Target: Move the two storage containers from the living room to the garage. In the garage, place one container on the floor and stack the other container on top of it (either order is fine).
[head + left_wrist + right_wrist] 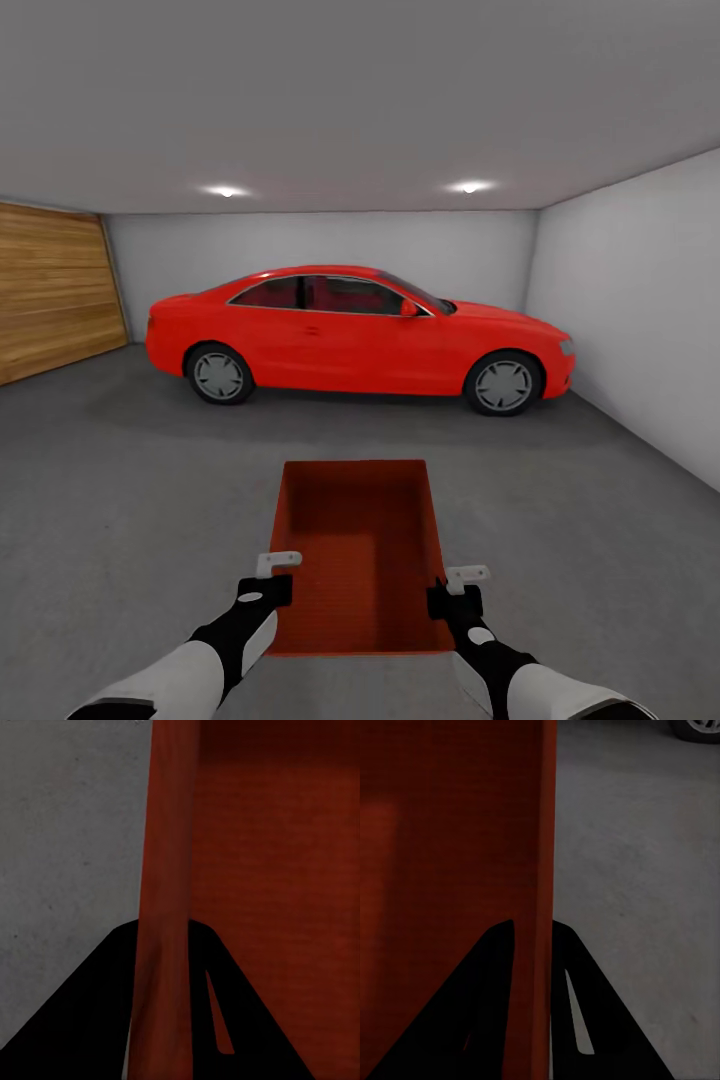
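Orange-red bin (360, 550) hangs between your grippers, left (272, 578) and right (458, 590), each pinched on a long side wall near your end, its long axis pointing toward the car (355, 335), concrete floor (130, 500) below.

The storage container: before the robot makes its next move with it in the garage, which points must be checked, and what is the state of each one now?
1. Left end effector shut on storage container left wall: ok.
2. Right end effector shut on right wall: ok.
3. Container level between both arms: ok.
4. Grey floor ahead free: ok.
5. Distance to red car sufficient: ok.
6. Second container already in place: cannot tell.
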Tool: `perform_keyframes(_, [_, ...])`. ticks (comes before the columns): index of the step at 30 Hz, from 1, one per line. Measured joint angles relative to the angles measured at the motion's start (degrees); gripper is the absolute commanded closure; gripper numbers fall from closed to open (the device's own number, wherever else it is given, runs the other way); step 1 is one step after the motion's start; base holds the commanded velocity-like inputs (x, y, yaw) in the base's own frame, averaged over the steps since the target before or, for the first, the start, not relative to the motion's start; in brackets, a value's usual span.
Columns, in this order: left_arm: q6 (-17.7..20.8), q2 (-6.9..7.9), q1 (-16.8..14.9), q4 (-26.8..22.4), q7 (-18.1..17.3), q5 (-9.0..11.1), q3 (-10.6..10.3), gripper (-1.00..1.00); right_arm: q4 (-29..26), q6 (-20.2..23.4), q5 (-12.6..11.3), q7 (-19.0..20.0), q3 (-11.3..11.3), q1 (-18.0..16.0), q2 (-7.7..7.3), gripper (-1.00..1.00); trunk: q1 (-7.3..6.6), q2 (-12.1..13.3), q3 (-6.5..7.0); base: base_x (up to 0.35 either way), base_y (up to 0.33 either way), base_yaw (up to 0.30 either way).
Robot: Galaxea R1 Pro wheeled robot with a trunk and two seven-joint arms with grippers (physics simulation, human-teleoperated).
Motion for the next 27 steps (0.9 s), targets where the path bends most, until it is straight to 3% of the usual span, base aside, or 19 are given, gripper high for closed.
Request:
perform_keyframes(19, [0.00, 0.01, 0.00, -0.09, -0.05, -0.13, 0.05, 1.00, 0.00, -0.09, -0.03, -0.02, -0.03, 0.00, 0.02, 1.00, 0.00, 0.00, 0.00, 0.320, 0.000, -0.003])
perform_keyframes(27, [0.00, 0.00, -0.01, -0.07, -0.07, -0.15, 0.06, 1.00, -0.01, -0.11, -0.09, -0.03, 0.01, 0.02, 0.01, 1.00, 0.00, 0.00, 0.03, 0.320, 0.000, -0.236])
